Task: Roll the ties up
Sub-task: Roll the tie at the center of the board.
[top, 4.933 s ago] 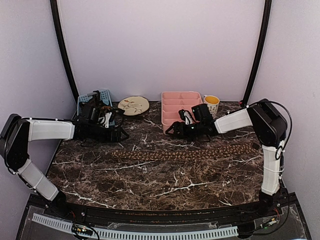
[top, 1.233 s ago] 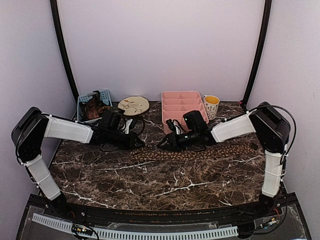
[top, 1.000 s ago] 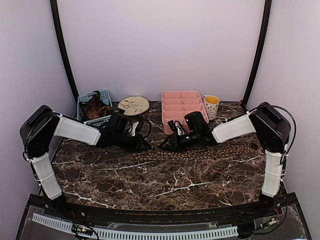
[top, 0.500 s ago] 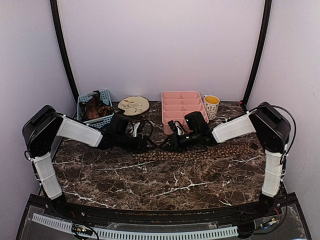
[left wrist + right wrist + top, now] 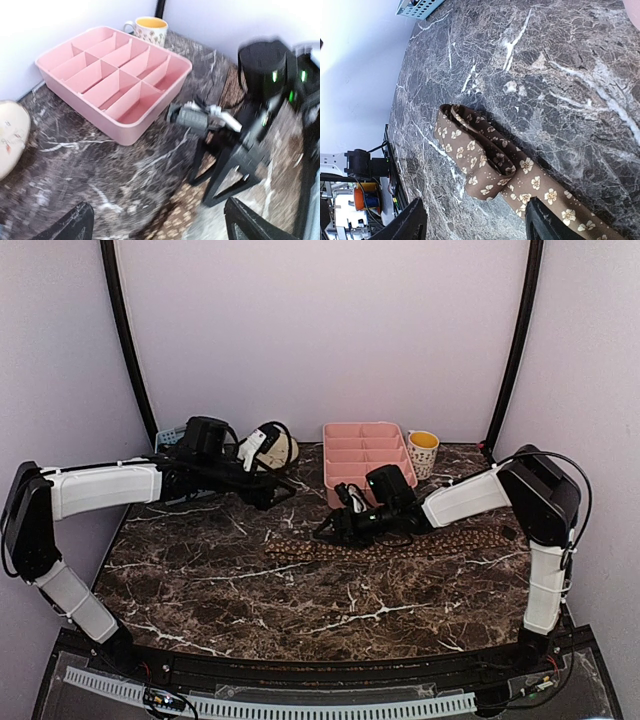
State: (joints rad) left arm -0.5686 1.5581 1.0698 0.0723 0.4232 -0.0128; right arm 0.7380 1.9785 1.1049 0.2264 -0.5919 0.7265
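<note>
One tie [image 5: 420, 543], brown with tan flowers, lies across the table from the middle to the right. Its left end [image 5: 480, 160] is folded over itself in a loose flat loop. My right gripper [image 5: 325, 532] hovers low at that folded end, open, with the fabric lying free just ahead of its fingertips [image 5: 545, 222]. My left gripper [image 5: 280, 495] is raised and back from the tie, open and empty. In the left wrist view, which is blurred, the tie [image 5: 185, 215] shows below the right gripper [image 5: 215, 175].
A pink divided tray [image 5: 365, 455] stands at the back centre, with a yellow-lined cup [image 5: 423, 450] to its right. A plate [image 5: 283, 448] and a blue basket [image 5: 168, 436] at the back left are partly hidden by the left arm. Black posts rise at both back corners.
The left gripper opened, let go of the tie's left end and lifted back toward the plate. The right gripper's jaws closed partway, and the fold stays on the table.
</note>
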